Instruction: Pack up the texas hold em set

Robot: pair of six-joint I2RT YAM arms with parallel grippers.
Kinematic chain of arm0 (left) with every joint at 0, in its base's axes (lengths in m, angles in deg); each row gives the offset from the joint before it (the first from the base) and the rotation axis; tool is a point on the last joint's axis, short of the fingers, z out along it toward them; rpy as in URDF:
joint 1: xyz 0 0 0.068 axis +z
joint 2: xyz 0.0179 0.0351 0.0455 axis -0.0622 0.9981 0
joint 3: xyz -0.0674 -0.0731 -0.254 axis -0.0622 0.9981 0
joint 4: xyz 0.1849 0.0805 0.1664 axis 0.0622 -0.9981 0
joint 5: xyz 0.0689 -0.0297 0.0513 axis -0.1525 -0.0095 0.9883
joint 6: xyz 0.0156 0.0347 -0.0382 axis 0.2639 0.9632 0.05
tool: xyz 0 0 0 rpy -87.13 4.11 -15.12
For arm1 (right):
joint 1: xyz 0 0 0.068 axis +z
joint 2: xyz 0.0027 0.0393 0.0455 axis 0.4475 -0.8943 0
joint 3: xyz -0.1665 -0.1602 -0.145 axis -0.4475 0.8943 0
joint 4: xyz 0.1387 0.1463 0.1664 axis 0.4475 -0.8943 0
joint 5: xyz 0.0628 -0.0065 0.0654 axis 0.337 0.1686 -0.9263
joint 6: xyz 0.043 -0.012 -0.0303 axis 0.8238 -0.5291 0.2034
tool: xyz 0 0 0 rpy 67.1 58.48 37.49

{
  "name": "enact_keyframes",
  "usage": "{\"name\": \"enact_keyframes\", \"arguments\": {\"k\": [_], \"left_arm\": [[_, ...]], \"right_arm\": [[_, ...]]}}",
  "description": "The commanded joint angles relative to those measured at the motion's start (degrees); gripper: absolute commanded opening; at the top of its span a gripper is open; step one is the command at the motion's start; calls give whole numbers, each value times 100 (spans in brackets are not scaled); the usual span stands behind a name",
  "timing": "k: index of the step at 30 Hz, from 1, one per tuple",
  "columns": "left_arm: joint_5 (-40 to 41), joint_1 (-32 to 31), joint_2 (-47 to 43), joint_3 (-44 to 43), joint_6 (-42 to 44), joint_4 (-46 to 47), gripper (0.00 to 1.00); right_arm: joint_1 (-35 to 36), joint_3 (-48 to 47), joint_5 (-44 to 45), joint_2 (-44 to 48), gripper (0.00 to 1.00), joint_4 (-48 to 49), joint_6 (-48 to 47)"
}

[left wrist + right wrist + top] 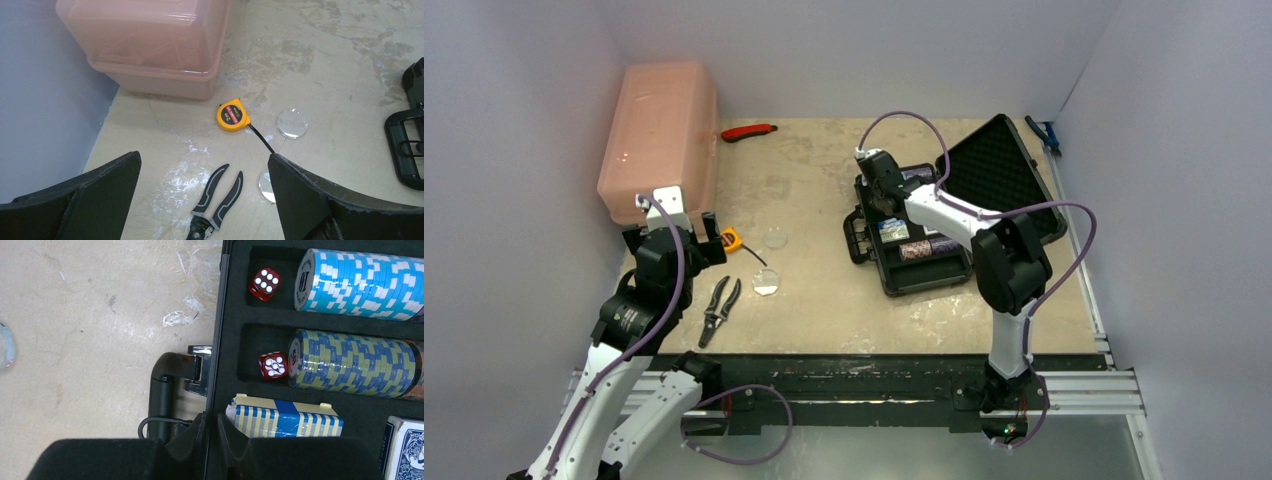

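**A:** Top view first. Where's the set?
**B:** The briefcase (1002, 160) lies open right of centre, with your right gripper (876, 175) over it. The far disc (775, 238) and near disc (766, 283) sit loose mid-table.

**A:** Left wrist?
**B:** Your left gripper (204, 160) is spread wide. Both discs look thin, light and slick, so pinch across the rim.

**A:** Right wrist?
**B:** The fingers (197, 440) are nearly pressed together at the case wall. The dice (265, 283) and deck (285, 417) sit in the foam.

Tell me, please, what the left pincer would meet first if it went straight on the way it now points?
Probably the pink bin, though the pliers' handles show between the fingers of the open left pincer. Depth is unclear, but it points well beyond them and the yellow tape measure.
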Motion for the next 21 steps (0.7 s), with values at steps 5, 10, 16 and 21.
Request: {"name": "enact_keyframes", "arguments": {"k": [5, 10, 16, 21], "left_arm": [[4, -8, 16, -49, 65, 148, 100], [4, -8, 11, -50, 65, 149, 100], [4, -8, 4, -50, 66, 149, 100], [-11, -6, -35, -51, 57, 149, 100]], "right_arm": [[-83, -27, 591, 58, 15, -16, 64], [-86, -42, 154, 113, 17, 38, -17], [-80, -154, -893, 433, 27, 352, -140], [-80, -599, -1188, 607, 37, 279, -12]]}}
